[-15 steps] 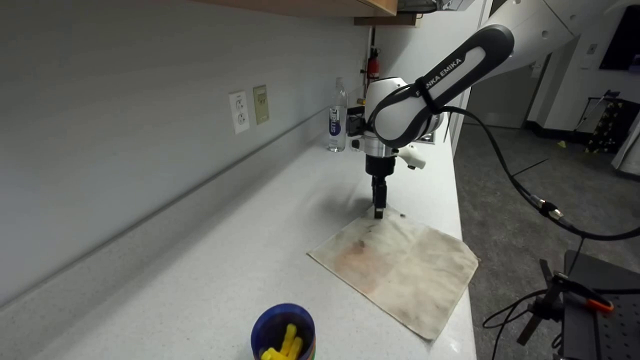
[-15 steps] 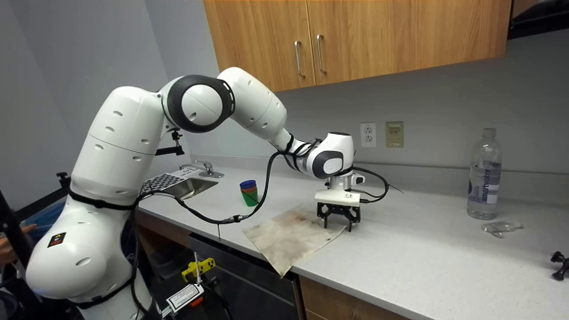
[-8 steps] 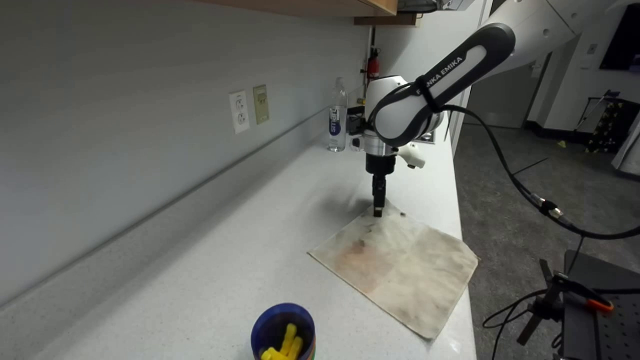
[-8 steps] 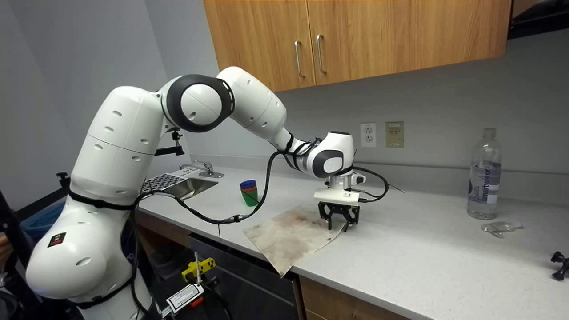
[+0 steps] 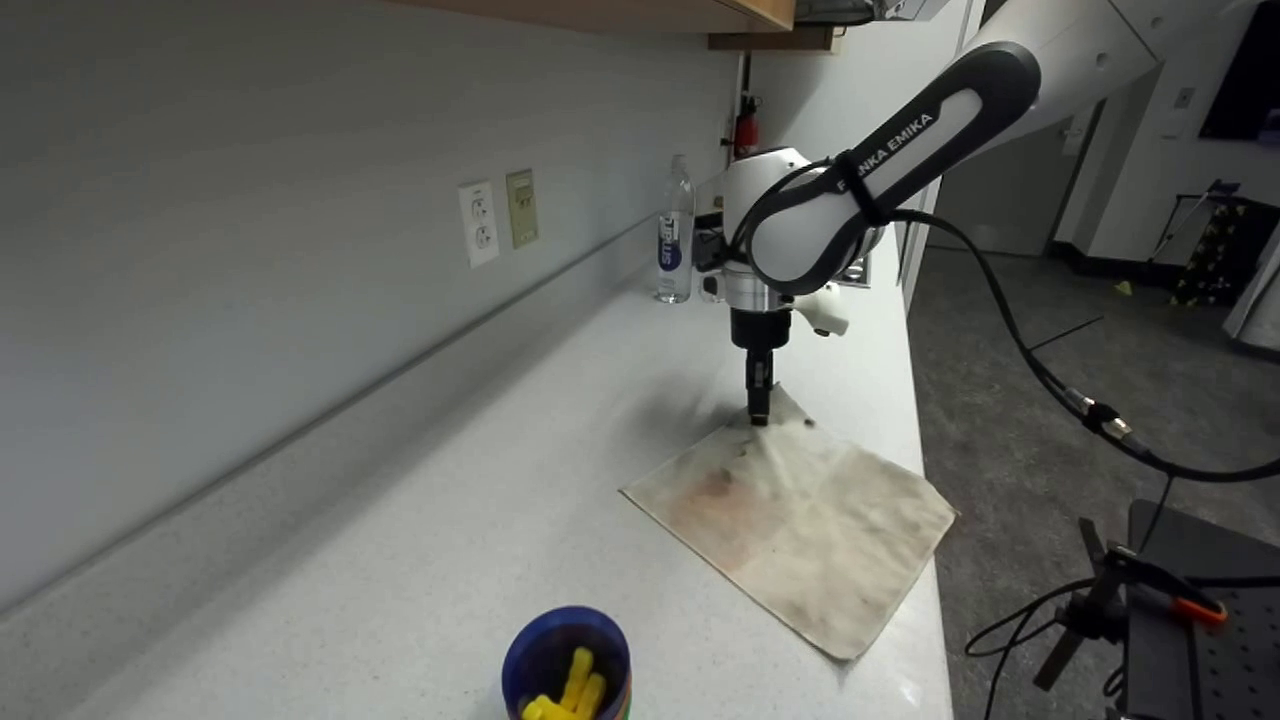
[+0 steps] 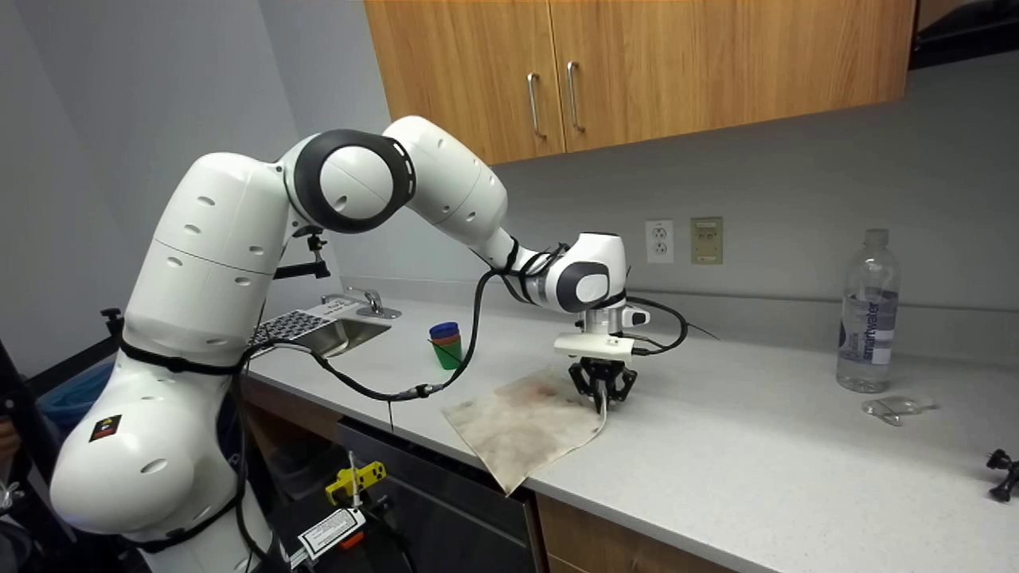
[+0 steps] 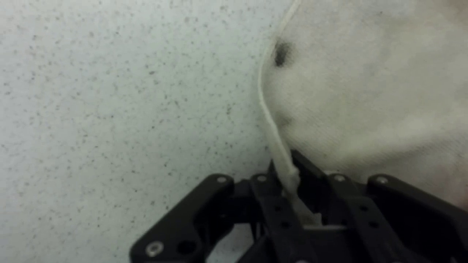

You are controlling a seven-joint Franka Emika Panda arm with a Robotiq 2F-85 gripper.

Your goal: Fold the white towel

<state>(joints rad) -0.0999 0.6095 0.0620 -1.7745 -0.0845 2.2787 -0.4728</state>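
Pinching the white towel (image 5: 800, 530) near its twelve o'clock corner in an exterior view, the gripper (image 5: 760, 418) has its jaws drawn together on a ridge of cloth. The rest lies spread over the counter (image 5: 450, 560), its three o'clock corner past the edge, a blue cup (image 5: 535, 632) at eight o'clock, a bottle (image 5: 675, 240) at eleven.

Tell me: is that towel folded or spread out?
Spread out: the towel lies mostly flat on the counter, pinched up near one corner by the fingers.

Wooden cabinets (image 6: 716, 64) hung on a grey wall (image 6: 780, 199) above a pale speckled counter (image 6: 756, 446) with an inset sink (image 6: 365, 333), and a dark grey floor (image 5: 985, 420) lay alongside.
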